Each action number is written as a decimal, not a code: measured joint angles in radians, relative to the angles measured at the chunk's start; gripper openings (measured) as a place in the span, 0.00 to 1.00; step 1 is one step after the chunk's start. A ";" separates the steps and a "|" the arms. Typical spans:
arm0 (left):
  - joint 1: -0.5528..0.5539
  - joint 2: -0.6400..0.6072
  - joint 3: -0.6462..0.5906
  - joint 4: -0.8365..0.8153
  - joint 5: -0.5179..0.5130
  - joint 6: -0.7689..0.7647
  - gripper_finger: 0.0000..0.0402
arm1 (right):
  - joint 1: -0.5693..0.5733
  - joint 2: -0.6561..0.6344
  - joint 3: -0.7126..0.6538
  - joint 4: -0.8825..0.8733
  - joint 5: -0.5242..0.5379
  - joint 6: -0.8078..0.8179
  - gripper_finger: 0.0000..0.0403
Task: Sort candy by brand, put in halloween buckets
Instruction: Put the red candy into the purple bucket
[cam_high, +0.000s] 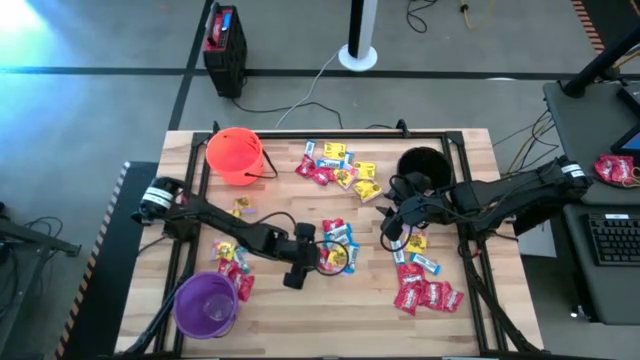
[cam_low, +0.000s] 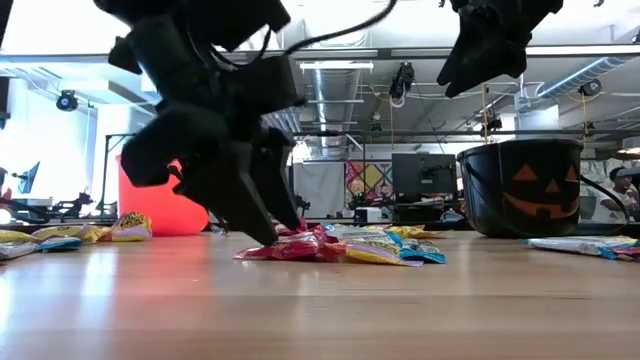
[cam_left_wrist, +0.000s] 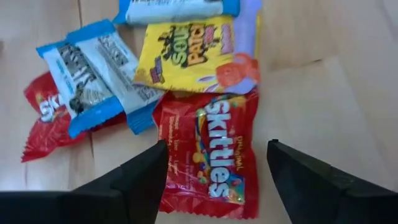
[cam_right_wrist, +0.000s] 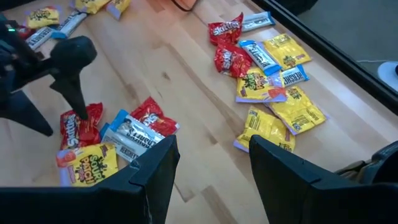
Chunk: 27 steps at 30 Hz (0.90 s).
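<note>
Overhead, high view: left gripper (cam_high: 322, 257) sits low over the central cluster of candy (cam_high: 337, 252); right gripper (cam_high: 392, 226) hangs beyond that cluster, toward the black bucket (cam_high: 421, 165). Orange bucket (cam_high: 235, 155) and purple bucket (cam_high: 207, 303) stand well to the left of the left fingers, at opposite edges of the worktop (cam_high: 290, 320). This view alone gives the bucket layout; it does not show finger spread.

Low view: left fingertips touch or nearly touch the worktop at the near edge of the pile. Right gripper hangs high, clear of everything. Only here is the height of each gripper readable.

Left wrist view: fingers (cam_left_wrist: 143, 177) spread wide, straddling a red Skittles packet (cam_left_wrist: 211, 155). A yellow Sour Patch packet (cam_left_wrist: 186, 53) touches its far end; a blue-and-white packet (cam_left_wrist: 93, 74) lies just outside one finger. Risk, my judgement: on closing, that finger could drag the blue-and-white packet in, or the yellow one could lift along, mixing brands. A flat packet may also slip out from under the tips.

Right wrist view: right fingers (cam_right_wrist: 155, 168) part open, holding nothing. It shows the left gripper at the same cluster, so both arms reaching there could collide.
</note>
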 joint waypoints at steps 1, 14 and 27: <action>0.005 0.004 0.000 0.000 0.000 -0.008 0.62 | 0.000 0.000 0.000 0.000 0.000 0.000 0.48; 0.020 0.041 0.000 0.010 0.001 -0.015 0.34 | 0.000 0.000 -0.004 -0.002 0.000 -0.028 0.48; 0.019 -0.024 -0.001 -0.017 0.002 -0.008 0.02 | 0.000 0.000 -0.005 -0.003 0.000 -0.040 0.48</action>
